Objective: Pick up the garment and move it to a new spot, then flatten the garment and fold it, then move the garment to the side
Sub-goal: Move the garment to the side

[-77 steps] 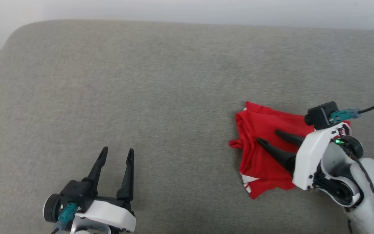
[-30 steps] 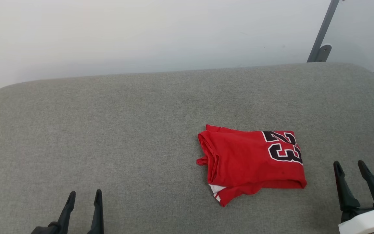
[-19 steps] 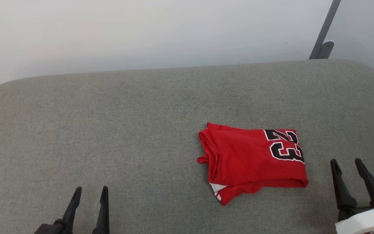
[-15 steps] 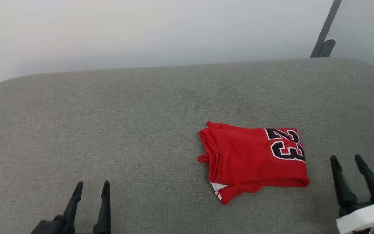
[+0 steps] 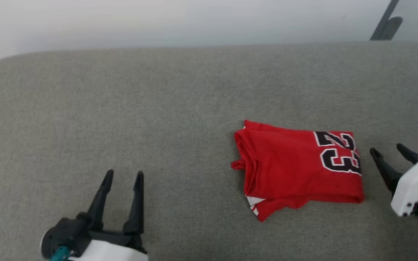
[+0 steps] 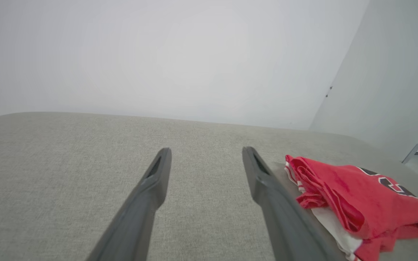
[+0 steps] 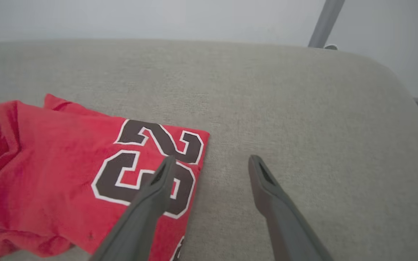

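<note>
A: Where is the folded red jersey shirt with black-and-white numerals (image 5: 296, 170) found?
B: On the grey woven upholstered surface (image 5: 151, 108), right of centre. The right gripper (image 5: 386, 148) is held spread and empty just beside its numbered edge; the left gripper (image 5: 124, 173), likewise empty and spread, well apart.
A: What could be spoiled?
B: Were only the top layer pinched, the fold could be dragged open.

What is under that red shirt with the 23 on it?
The red shirt lies folded on the grey cushion. A white layer peeks out beneath its near corner. Whatever else lies under the folds is covered.
</note>
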### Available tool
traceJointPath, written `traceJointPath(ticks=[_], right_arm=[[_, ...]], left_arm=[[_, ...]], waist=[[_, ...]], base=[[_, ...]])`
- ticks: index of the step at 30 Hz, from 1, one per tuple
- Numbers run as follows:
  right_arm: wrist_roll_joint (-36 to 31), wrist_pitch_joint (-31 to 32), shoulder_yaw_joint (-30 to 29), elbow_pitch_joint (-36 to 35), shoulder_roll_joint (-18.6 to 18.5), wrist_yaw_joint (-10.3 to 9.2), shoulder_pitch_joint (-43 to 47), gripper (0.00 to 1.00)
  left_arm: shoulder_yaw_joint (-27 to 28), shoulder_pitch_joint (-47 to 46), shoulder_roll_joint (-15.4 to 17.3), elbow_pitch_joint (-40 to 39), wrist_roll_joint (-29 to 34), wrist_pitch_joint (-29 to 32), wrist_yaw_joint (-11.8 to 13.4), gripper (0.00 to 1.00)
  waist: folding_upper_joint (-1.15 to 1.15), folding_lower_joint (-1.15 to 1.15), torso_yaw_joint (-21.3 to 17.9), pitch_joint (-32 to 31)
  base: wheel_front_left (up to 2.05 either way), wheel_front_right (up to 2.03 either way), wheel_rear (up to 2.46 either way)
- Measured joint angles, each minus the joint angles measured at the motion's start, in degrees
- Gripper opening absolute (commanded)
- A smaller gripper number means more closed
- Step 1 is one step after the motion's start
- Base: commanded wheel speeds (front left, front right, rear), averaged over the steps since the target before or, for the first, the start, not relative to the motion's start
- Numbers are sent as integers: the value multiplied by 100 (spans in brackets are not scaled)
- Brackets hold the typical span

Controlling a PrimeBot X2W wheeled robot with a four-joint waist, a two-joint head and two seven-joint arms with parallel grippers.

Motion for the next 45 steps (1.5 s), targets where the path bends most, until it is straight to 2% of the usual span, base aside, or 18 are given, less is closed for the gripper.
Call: traceJointPath(ticks=[7,10,17,18,20,21,25,30,40,45], right_arm=[[424,1741,520,104,-536,0,-552,100],[670,2380,665,149,-649,0,-628,100],[1083,2965,712,256,-779,0,-753,100],[1111,3005,719,264,-781,0,-781,82],[1152,3031,766,248,-759,0,-850,20],[1188,3030,780,249,-738,0,-893,0],[1263,2872,816,263,-597,3,-977,0],[1371,2472,592,416,-570,26,-1061,0],[1324,1689,-649,1355,-1386,2,-1436,0],[1091,1117,-1007,2031,-1553,1,-1962,0]], left_arm=[[-349,-375,-103,82,-16,1,0,100],[-441,-535,-130,110,-16,0,0,100],[-593,-799,-167,250,57,0,0,100],[-590,-821,-171,271,87,0,0,100],[-566,-844,-175,297,100,0,0,100],[-563,-859,-174,314,123,1,0,100],[-561,-932,-110,414,193,0,0,100],[-632,-1042,57,494,215,0,0,100],[-1072,-2008,582,536,290,0,0,100],[-1282,-2797,760,565,356,0,-1,100]], waist=[[0,0,263,385],[0,0,378,549],[0,0,596,870],[0,0,605,904],[0,0,594,961],[0,0,569,977],[0,0,419,1020],[0,0,107,1051],[0,0,-576,1502],[0,0,-782,1959]], base=[[0,0,0],[0,0,0],[0,0,0],[0,0,0],[0,0,0],[0,0,0],[0,0,0],[0,0,0],[0,0,0],[0,0,0]])
